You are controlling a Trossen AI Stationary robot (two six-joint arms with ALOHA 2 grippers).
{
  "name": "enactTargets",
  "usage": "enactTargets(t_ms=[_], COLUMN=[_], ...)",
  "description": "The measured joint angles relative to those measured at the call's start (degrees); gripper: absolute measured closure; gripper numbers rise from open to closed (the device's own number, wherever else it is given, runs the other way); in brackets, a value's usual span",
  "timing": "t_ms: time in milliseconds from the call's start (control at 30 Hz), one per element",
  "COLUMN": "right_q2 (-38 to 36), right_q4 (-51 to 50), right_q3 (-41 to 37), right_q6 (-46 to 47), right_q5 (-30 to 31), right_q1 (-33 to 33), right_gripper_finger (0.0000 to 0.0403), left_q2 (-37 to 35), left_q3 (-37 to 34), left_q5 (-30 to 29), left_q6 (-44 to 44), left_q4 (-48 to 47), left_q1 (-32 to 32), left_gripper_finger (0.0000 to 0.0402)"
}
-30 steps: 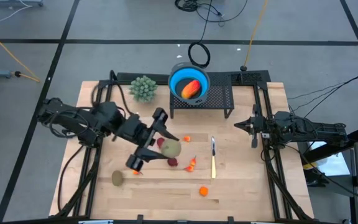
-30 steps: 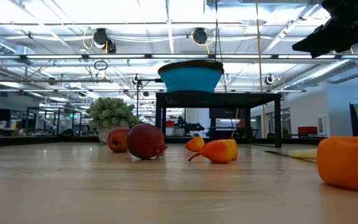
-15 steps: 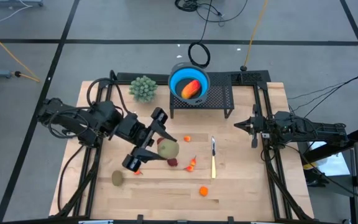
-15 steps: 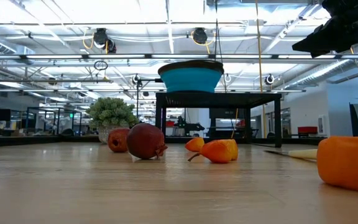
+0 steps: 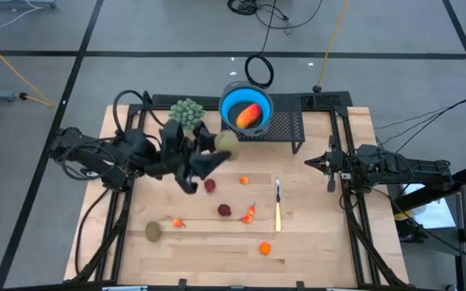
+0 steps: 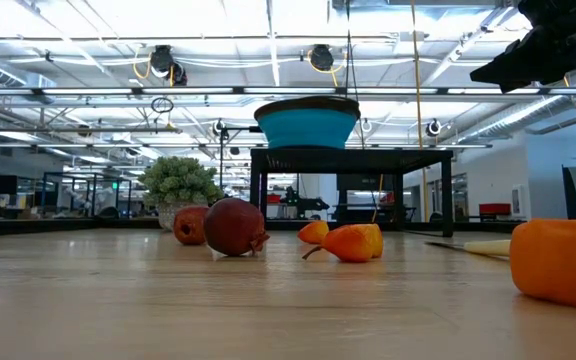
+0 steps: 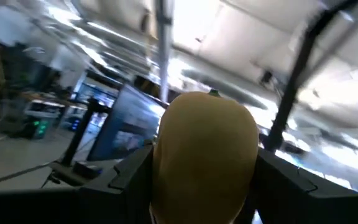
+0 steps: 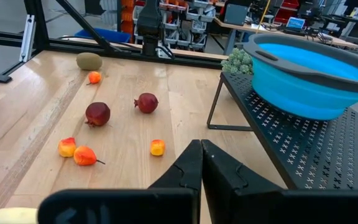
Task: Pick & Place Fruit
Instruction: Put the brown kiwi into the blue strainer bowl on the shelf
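Observation:
My left gripper (image 5: 222, 145) holds a brownish-green oval fruit (image 5: 226, 141), raised above the table just left of the blue bowl (image 5: 235, 103). The bowl stands on a black rack (image 5: 285, 129) and holds an orange-red mango-like fruit (image 5: 249, 115). Two dark red round fruits (image 5: 209, 185) (image 5: 225, 210), several tiny orange ones (image 5: 243, 179) and another brownish-green oval (image 5: 152, 232) lie on the table. My right gripper (image 5: 331, 166) waits shut at the right edge. My left gripper pinches the oval fruit by its two opposite sides (image 7: 166, 155) between its two fingers (image 7: 129, 177), and the fruit fills the gap between them. The fingers reach in from the table's left, slanting upward. The fruit is lifted clear of the table and the bowl.
A pale green bushy plant (image 5: 186, 113) stands at the far edge, left of the bowl and close to my left arm. A thin knife (image 5: 277, 206) lies right of centre. Bare wood lies along the near edge beside an orange fruit (image 5: 264, 248).
My left gripper has swung from above the table's middle toward the far edge and the bowl, rolling and tipping its fingers upward. The oval fruit has gone with it, staying held and clear of the table, and now sits beside the bowl's left rim.

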Motion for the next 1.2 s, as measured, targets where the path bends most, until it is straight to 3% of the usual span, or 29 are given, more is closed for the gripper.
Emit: enactTargets(t_ms=[133,300,533,767,1000,1200], right_q2=[0.0,0.0,0.0,0.0,0.0,0.0], right_q4=[0.0,0.0,0.0,0.0,0.0,0.0], right_q3=[0.0,0.0,0.0,0.0,0.0,0.0], right_q6=[0.0,0.0,0.0,0.0,0.0,0.0], right_q5=[0.0,0.0,0.0,0.0,0.0,0.0], right_q1=[0.0,0.0,0.0,0.0,0.0,0.0], right_gripper_finger=[0.0403,0.0403,0.0403,0.0403,0.0403,0.0403], left_q2=[0.0,0.0,0.0,0.0,0.0,0.0], left_q3=[0.0,0.0,0.0,0.0,0.0,0.0], left_q5=[-4.6,-4.9,-9.4,-9.4,-9.3,-7.5], left_q6=[-3.4,-3.9,-9.4,-15.7,-9.5,-0.1], left_q4=[0.7,-0.5,-19.9,-37.1,-44.9,-45.6], left_q1=[0.0,0.0,0.4,3.6,9.9,17.7], left_gripper_finger=[0.0183,0.0183,0.0183,0.0183,0.0183,0.0183])
